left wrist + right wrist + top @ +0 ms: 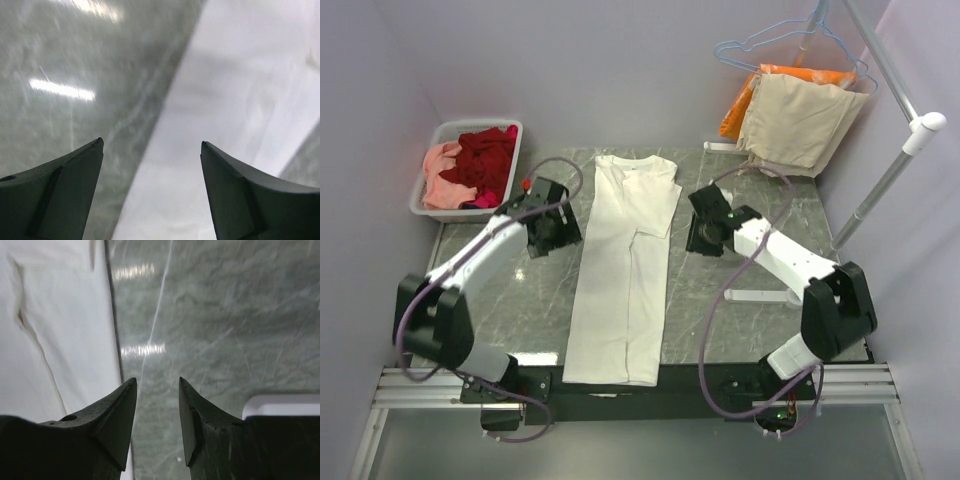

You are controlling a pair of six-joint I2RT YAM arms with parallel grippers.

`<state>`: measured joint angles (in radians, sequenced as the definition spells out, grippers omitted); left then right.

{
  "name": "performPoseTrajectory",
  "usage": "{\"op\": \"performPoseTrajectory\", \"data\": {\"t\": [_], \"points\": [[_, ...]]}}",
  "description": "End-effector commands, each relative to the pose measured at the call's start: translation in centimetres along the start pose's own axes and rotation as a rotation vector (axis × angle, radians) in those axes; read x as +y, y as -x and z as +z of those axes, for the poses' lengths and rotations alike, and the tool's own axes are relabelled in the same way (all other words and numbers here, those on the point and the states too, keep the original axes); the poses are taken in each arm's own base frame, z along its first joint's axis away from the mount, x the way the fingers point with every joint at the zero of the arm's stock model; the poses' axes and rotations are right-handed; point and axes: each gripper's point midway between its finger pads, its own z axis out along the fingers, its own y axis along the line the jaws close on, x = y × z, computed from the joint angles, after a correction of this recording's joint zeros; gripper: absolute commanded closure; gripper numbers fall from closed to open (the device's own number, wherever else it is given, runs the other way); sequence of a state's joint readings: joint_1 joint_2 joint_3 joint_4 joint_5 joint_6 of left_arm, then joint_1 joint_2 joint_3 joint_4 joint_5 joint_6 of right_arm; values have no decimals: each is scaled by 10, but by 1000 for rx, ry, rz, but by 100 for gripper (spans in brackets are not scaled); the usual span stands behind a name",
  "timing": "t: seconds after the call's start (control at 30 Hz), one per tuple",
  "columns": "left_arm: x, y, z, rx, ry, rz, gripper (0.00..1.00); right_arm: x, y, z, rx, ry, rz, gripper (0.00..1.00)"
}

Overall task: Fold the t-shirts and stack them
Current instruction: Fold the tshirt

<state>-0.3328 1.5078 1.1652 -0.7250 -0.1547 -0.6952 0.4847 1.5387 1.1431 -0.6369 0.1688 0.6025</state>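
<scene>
Now, white tee [625, 270] lies mid tabletop [510, 300], folded lengthwise into a long strip. L tool [152, 145] is wide open and empty over its left edge. R tool [157, 382] is part open and empty, just right of it. Next, prob. pinch the far corners and fold toward near.

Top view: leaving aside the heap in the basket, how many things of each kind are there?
Robot arms: 2 (left arm, right arm)
White t-shirt on the table: 1
Hanging cloths: 2 (orange, beige)
Basket: 1
Total: 6
</scene>
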Motion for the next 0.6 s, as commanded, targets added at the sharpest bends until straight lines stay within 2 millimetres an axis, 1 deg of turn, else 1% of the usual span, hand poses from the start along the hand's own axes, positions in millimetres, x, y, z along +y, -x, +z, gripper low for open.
{"op": "performPoseTrajectory", "data": {"t": [0.0,0.03,0.07,0.1,0.13,0.17,0.2,0.23,0.27,0.3,0.33,0.4,0.43,0.5,0.53,0.57], "points": [[-7,-52,-39,47,-70,-10,16,27,-16,-38,-57,136,-62,53],[-6,-61,-41,59,-73,-5,16,26,-31,-37,-44,132,-90,52],[-5,-76,-46,68,-86,12,16,27,-39,-39,-46,138,-112,51],[-3,-86,-49,89,-86,3,17,32,-51,-44,-35,158,-125,51],[0,-94,-50,104,-79,4,17,29,-64,-42,-8,157,-132,51],[2,-100,-57,107,-85,11,17,31,-72,-42,5,167,-128,51],[8,-106,-60,120,-61,6,18,34,-88,-44,27,172,-157,51],[14,-113,-62,133,-44,11,18,35,-95,-45,35,176,-164,51],[17,-116,-66,133,-45,7,19,40,-103,-47,45,190,-165,51],[25,-123,-67,153,-17,-3,19,40,-112,-46,57,190,-172,51],[30,-129,-65,166,-3,-2,20,47,-125,-50,68,213,-201,51],[39,-139,-66,192,19,-24,24,51,-140,-49,94,227,-203,51],[43,-149,-66,215,24,-23,27,56,-152,-51,111,240,-227,51],[48,-160,-68,246,32,-47,29,61,-165,-51,135,250,-250,52],[53,-170,-70,274,28,-44,31,65,-175,-54,147,260,-276,52],[56,-175,-71,285,36,-58,32,66,-181,-53,160,258,-295,52]]}}
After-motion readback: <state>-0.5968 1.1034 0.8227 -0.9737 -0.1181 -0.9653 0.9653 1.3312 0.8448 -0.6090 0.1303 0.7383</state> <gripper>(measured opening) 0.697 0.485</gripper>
